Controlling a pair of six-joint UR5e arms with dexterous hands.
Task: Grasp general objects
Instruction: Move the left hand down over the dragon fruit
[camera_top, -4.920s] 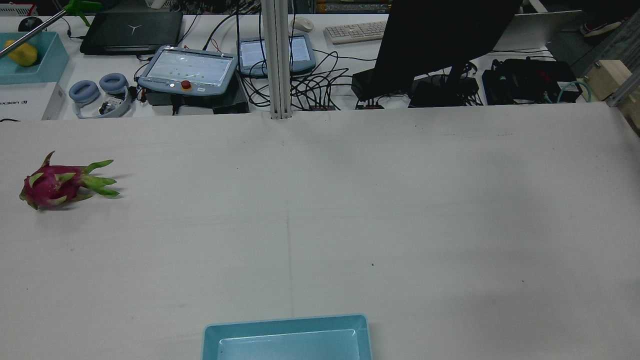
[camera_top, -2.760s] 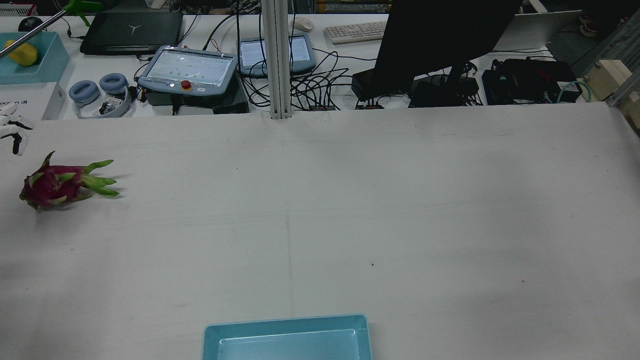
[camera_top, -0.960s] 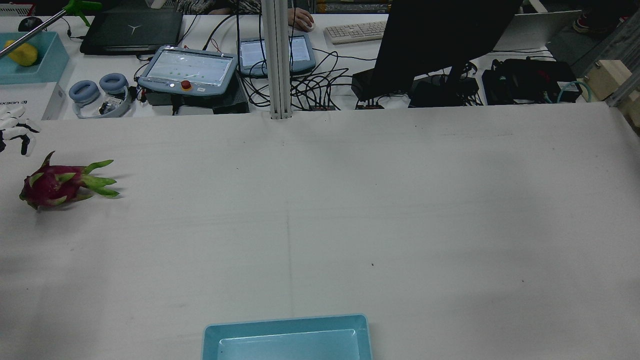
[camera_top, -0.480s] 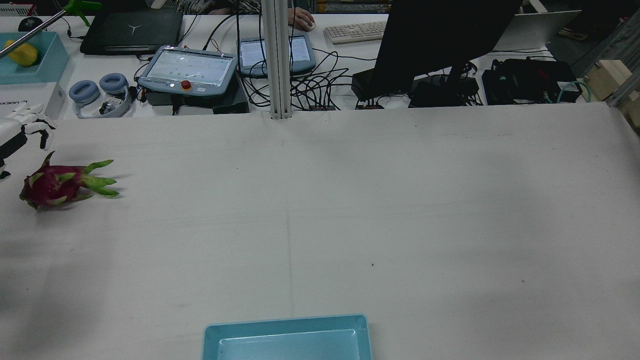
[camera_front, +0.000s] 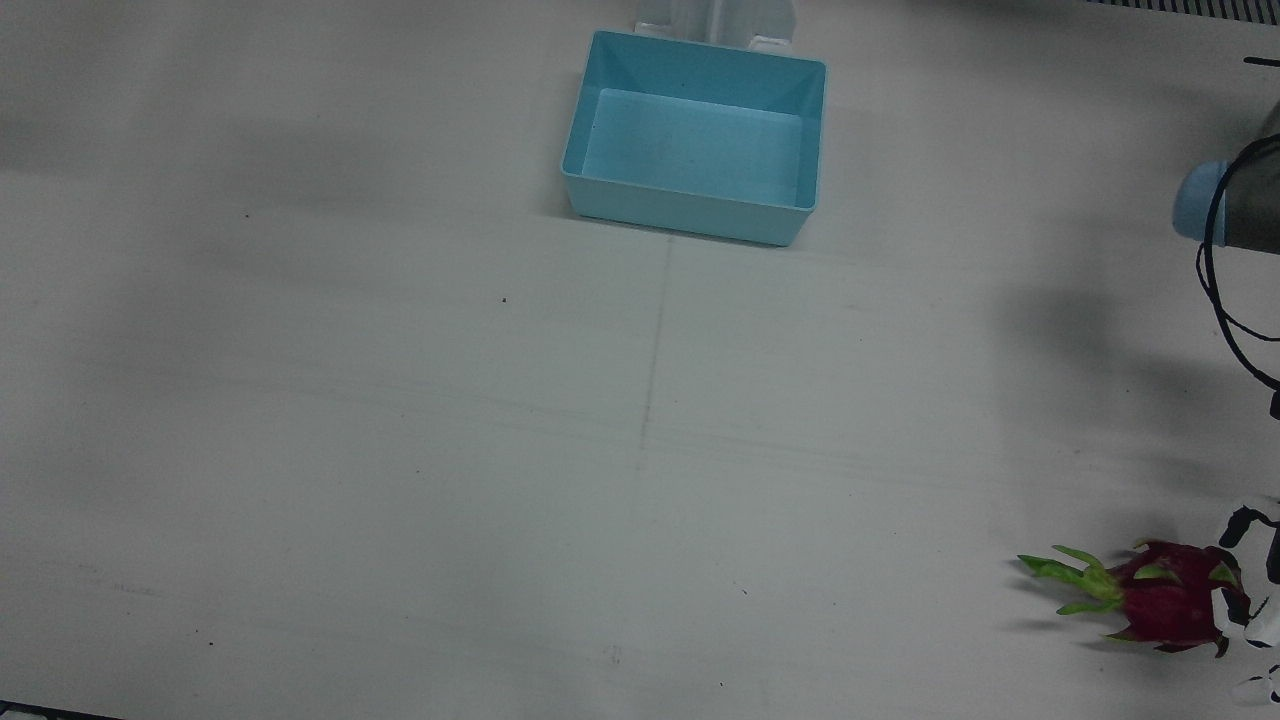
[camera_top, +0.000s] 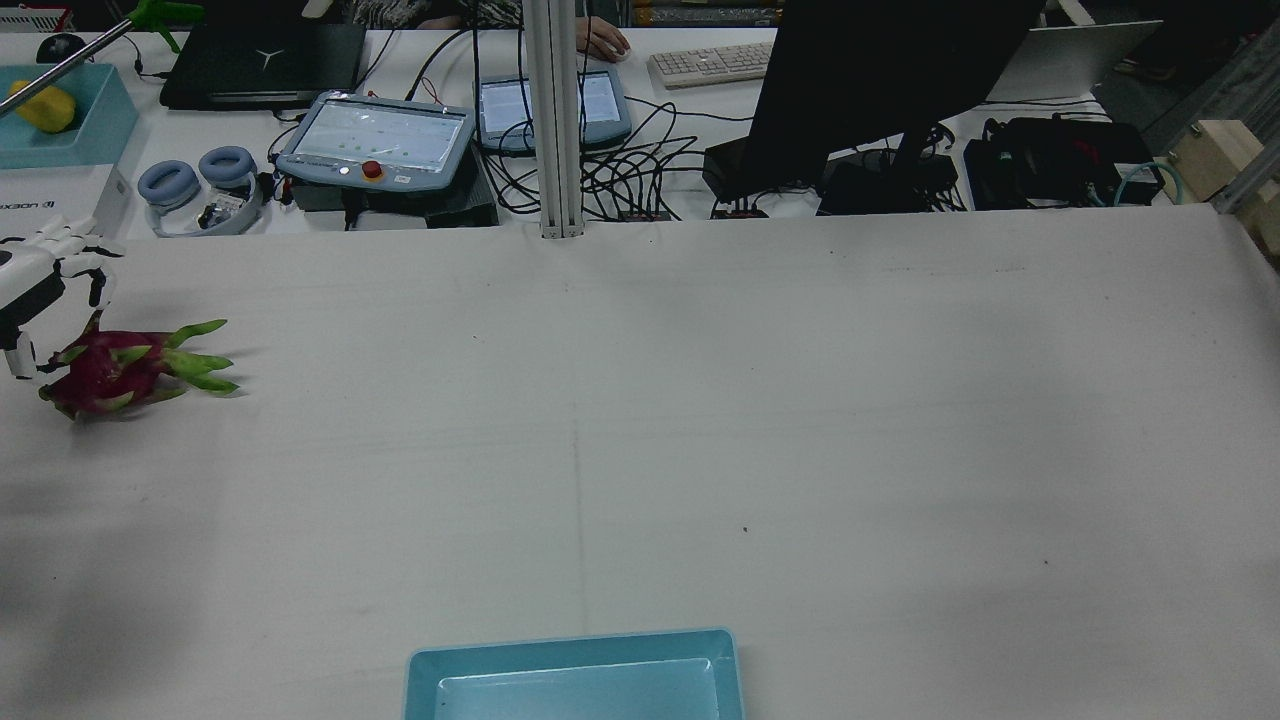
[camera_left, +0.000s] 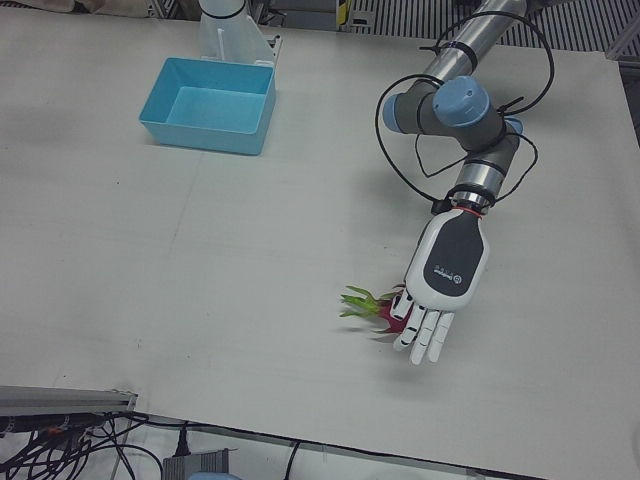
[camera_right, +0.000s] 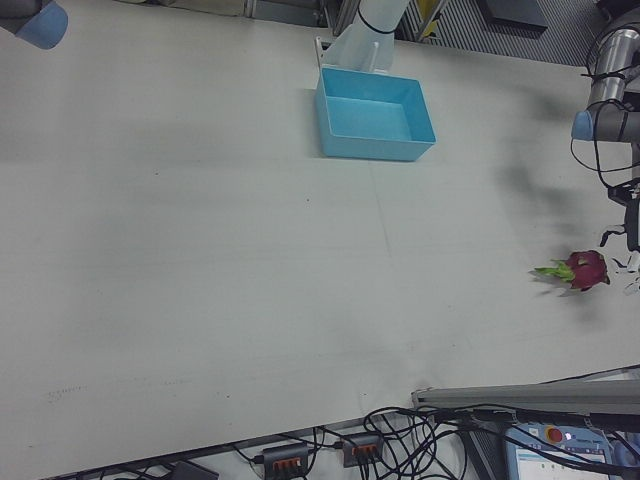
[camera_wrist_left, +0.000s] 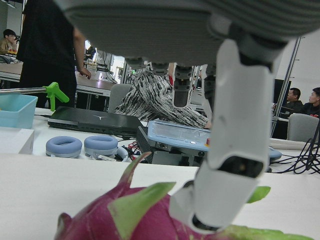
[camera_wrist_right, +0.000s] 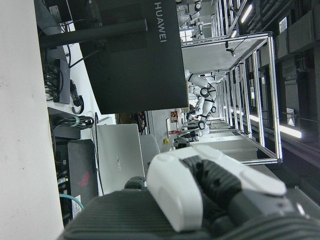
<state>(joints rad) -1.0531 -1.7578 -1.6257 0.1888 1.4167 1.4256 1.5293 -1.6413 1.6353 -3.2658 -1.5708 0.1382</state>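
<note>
Left hand (camera_left: 442, 290) beside dragon fruit (camera_front: 1170, 605) — fingers spread

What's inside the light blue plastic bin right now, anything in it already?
Nothing shows inside the light blue plastic bin: the front view looks straight onto its bare floor. The magenta dragon fruit with green scales lies on the white table, beside the open white left hand.

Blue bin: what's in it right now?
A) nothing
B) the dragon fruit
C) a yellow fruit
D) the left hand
A: the blue bin shows only its bare floor in the front view, while the dragon fruit lies on the table far from it, beside the left hand.
</note>
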